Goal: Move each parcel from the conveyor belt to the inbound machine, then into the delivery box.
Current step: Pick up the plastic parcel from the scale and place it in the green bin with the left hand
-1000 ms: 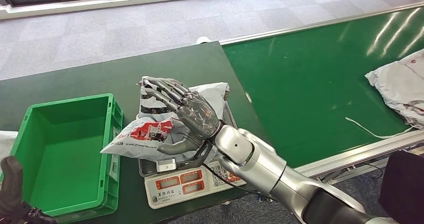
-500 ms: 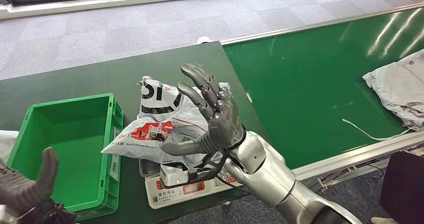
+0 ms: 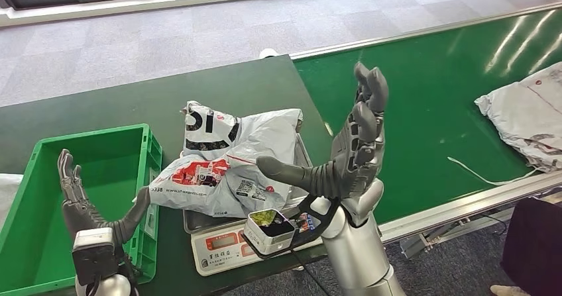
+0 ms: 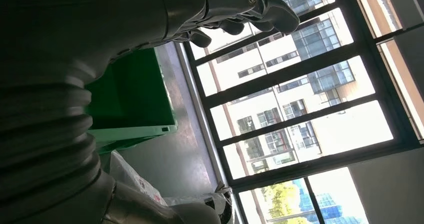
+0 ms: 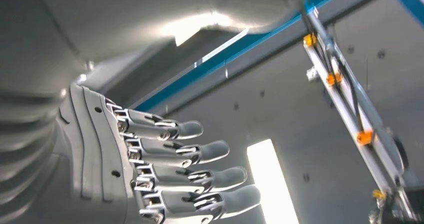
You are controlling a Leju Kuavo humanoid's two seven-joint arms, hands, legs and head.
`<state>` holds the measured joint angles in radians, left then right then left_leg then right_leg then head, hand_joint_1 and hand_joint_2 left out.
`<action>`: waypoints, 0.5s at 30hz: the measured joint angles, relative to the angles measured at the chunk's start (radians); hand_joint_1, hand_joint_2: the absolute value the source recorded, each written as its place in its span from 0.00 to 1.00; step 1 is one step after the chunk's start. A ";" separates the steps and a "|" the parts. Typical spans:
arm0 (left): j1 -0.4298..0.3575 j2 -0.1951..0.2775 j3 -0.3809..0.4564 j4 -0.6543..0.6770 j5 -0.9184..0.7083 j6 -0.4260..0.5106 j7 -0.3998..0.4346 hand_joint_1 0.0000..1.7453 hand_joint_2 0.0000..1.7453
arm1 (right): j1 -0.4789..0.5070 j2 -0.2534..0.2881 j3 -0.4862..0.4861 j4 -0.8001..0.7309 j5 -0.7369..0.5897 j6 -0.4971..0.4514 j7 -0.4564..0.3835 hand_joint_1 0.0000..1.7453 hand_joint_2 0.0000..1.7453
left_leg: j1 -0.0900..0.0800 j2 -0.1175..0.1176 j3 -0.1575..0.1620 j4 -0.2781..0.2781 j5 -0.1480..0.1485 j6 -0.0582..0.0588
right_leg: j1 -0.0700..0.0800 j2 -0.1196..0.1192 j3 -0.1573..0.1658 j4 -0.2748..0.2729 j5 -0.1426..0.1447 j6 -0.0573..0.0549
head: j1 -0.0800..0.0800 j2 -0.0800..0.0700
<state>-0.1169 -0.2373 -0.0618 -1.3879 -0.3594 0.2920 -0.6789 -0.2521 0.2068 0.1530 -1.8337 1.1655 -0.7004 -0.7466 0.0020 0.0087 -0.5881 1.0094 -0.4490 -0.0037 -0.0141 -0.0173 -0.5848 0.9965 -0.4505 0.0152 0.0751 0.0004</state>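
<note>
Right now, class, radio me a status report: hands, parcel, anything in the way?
Both hands, left and right, open, empty. Parcel on scale. Nothing between it and green box.

From high on the body we look forward and down across the dark table, the green crate and the conveyor belt. Our left wrist camera sits close behind the left hand and tilts up toward tall windows, sharing with the head view that crate. Our right wrist camera, close behind the right hand, points up at the ceiling.
</note>
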 joint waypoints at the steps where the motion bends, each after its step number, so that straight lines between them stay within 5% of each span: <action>1: -0.006 0.001 -0.006 0.022 -0.001 0.001 0.001 0.00 1.00 | 0.011 0.024 -0.029 -0.015 -0.001 0.000 0.014 0.00 1.00 | 0.000 0.000 0.000 0.000 0.000 0.000 | 0.000 0.001 0.000 0.000 0.000 0.000 | 0.000 0.000; 5: -0.045 0.004 -0.039 0.115 -0.066 -0.009 0.031 0.00 1.00 | 0.040 0.106 -0.105 -0.073 -0.060 0.000 0.051 0.00 1.00 | 0.000 0.001 0.000 0.000 0.000 0.000 | 0.000 0.001 -0.001 0.000 0.001 0.000 | 0.000 0.000; 15: -0.240 -0.028 -0.226 0.442 -0.319 -0.097 0.077 0.00 1.00 | 0.033 0.130 -0.132 -0.106 -0.168 0.001 0.051 0.00 1.00 | -0.002 0.003 0.000 0.000 0.001 0.001 | -0.001 0.002 -0.001 0.000 0.003 0.001 | 0.000 0.000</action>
<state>-0.3574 -0.2655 -0.2877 -0.9462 -0.6781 0.1954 -0.6016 -0.2192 0.3369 0.0212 -1.9394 0.9979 -0.6994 -0.6951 0.0002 0.0113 -0.5885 1.0098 -0.4481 -0.0026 -0.0155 -0.0150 -0.5855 0.9963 -0.4472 0.0159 0.0752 0.0004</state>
